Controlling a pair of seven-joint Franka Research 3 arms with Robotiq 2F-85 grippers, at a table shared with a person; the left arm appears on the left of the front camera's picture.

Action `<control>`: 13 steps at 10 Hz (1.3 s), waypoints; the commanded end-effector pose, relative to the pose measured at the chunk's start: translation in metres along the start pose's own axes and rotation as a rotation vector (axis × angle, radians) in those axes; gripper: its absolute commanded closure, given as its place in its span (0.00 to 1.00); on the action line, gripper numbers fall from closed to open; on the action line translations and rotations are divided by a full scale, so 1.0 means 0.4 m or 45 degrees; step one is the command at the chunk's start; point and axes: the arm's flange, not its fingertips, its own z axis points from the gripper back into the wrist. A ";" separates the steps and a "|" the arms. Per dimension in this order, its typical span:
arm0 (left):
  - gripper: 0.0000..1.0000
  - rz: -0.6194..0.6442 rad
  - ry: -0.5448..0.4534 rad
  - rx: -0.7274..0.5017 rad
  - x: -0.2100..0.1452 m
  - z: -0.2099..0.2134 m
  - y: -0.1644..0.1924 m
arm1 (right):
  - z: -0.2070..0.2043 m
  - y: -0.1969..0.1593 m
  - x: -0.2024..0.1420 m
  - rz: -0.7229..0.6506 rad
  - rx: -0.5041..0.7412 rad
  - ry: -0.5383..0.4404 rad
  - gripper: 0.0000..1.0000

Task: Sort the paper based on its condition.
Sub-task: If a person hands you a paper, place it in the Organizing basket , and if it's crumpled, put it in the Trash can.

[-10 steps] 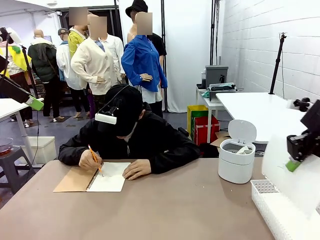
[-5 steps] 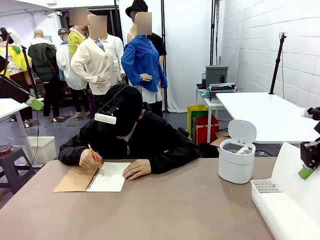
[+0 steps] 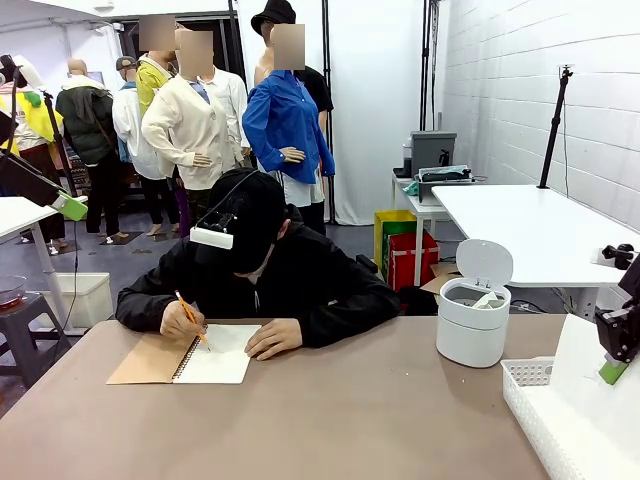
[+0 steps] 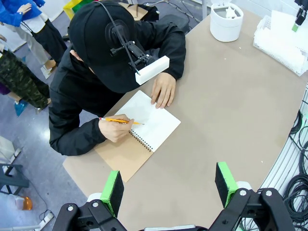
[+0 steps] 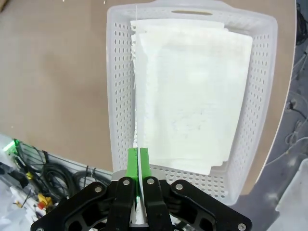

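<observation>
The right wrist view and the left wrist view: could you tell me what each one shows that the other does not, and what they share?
The right wrist view alone shows up close the right gripper shut on a smooth paper sheet held edge-on over flat sheets lying in the white basket.

The left wrist view alone shows the open left gripper, the person writing with a pencil in a notebook, and the white bin.

Both show the brown table, the basket and the right gripper.

A robotics lab or test hall: white-painted block wall (image 3: 520, 90), white curtain (image 3: 375, 100), bare work tables (image 3: 520, 220), a tripod stand (image 3: 553, 125), storage crates (image 3: 405, 250) and loose cables (image 4: 298, 159) beside the table.
</observation>
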 end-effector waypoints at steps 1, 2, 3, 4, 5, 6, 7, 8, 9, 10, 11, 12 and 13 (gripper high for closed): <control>0.00 0.003 -0.006 0.004 -0.002 -0.001 0.002 | -0.199 0.016 -0.182 0.014 -0.019 -0.046 1.00; 0.00 0.003 -0.006 0.004 -0.002 -0.001 0.002 | -0.222 0.020 -0.185 0.025 -0.004 -0.040 1.00; 0.00 0.003 -0.006 0.004 -0.002 -0.001 0.002 | -0.246 0.031 -0.195 0.030 -0.006 -0.043 1.00; 0.00 0.003 -0.006 0.004 -0.002 -0.001 0.002 | -0.260 0.038 -0.198 0.033 -0.001 -0.050 1.00; 0.00 0.003 -0.006 0.004 -0.002 -0.001 0.002 | -0.280 0.046 -0.198 0.039 0.033 -0.063 1.00; 0.00 0.003 -0.006 0.004 -0.002 -0.001 0.002 | -0.299 0.063 -0.212 0.023 0.054 -0.059 1.00; 0.00 0.003 -0.006 0.004 -0.002 -0.001 0.002 | -0.310 0.071 -0.217 0.018 0.062 -0.051 1.00; 0.00 0.003 -0.006 0.004 -0.002 -0.001 0.002 | -0.324 0.080 -0.223 0.007 0.069 -0.073 1.00; 0.00 0.003 -0.006 0.004 -0.002 -0.001 0.002 | -0.334 0.082 -0.234 -0.009 0.049 -0.079 1.00; 0.00 0.003 -0.006 0.004 -0.002 -0.001 0.002 | -0.340 0.075 -0.240 0.005 0.031 -0.079 1.00; 0.00 0.003 -0.006 0.004 -0.002 -0.001 0.002 | -0.346 0.077 -0.252 -0.011 0.017 -0.093 1.00; 0.00 0.003 -0.006 0.004 -0.002 -0.001 0.002 | -0.343 0.074 -0.256 -0.015 0.011 -0.075 1.00; 0.00 0.003 -0.006 0.004 -0.002 -0.001 0.002 | -0.109 0.080 0.091 0.018 0.042 -0.033 1.00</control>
